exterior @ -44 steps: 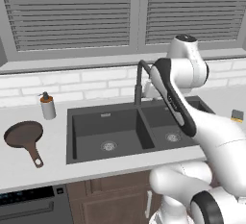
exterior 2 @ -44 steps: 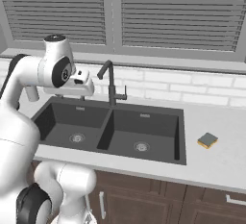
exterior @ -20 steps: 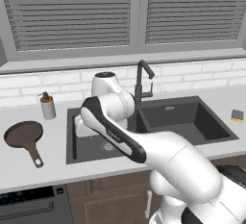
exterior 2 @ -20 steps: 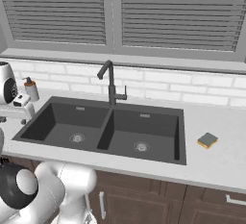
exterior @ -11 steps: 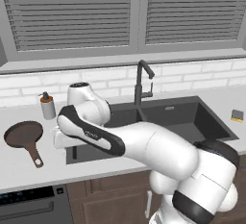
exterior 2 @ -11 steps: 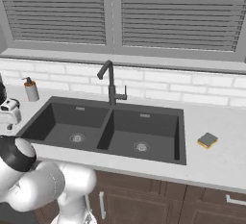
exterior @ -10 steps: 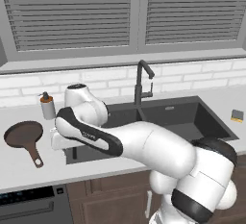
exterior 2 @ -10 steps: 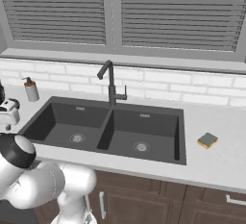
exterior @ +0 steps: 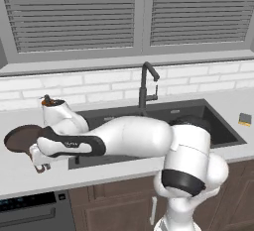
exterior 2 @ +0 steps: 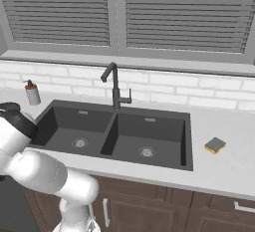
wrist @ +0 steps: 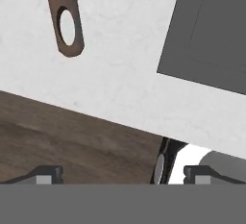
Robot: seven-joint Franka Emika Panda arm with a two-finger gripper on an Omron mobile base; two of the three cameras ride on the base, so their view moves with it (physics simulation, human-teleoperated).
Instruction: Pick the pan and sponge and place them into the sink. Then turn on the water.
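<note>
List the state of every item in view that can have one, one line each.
pan: on the counter left of the sink, not held
sponge: on the counter right of the sink
sink: both basins empty
faucet: off, no stream
gripper: open, empty, near the pan handle

A pale speckled stone counter (exterior 2: pixel 224 169) runs beneath a white brick-tile backsplash (exterior 2: pixel 164 94). Above it a wide grey-framed window (exterior: pixel 144 17) is covered by closed grey slatted blinds (exterior 2: pixel 184 12). Dark brown wooden cabinets (exterior 2: pixel 164 206) with slim metal handles stand below, beside a black dishwasher front (exterior: pixel 30 212).
</note>
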